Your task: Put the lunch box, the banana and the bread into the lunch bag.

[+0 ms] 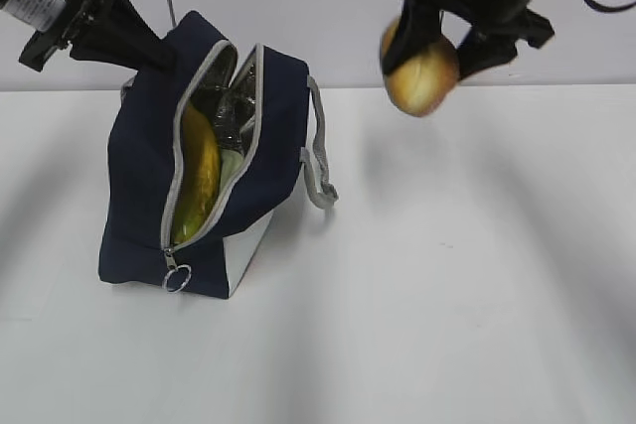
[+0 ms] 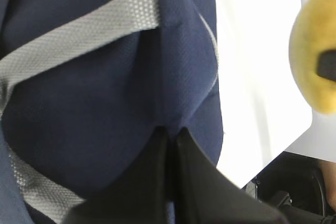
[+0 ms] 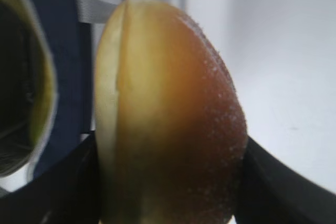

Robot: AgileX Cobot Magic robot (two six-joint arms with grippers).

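The exterior view looks down at a slant from the front onto the white desk (image 1: 447,325) and takes in the whole lunch bag (image 1: 149,196) and both arms. The left wrist view sits very near the bag's blue fabric, and at its right edge it shares the bread (image 2: 310,61) with the exterior view. The right wrist view looks along its tool, with the bread filling the frame and the bag's opening at the left.
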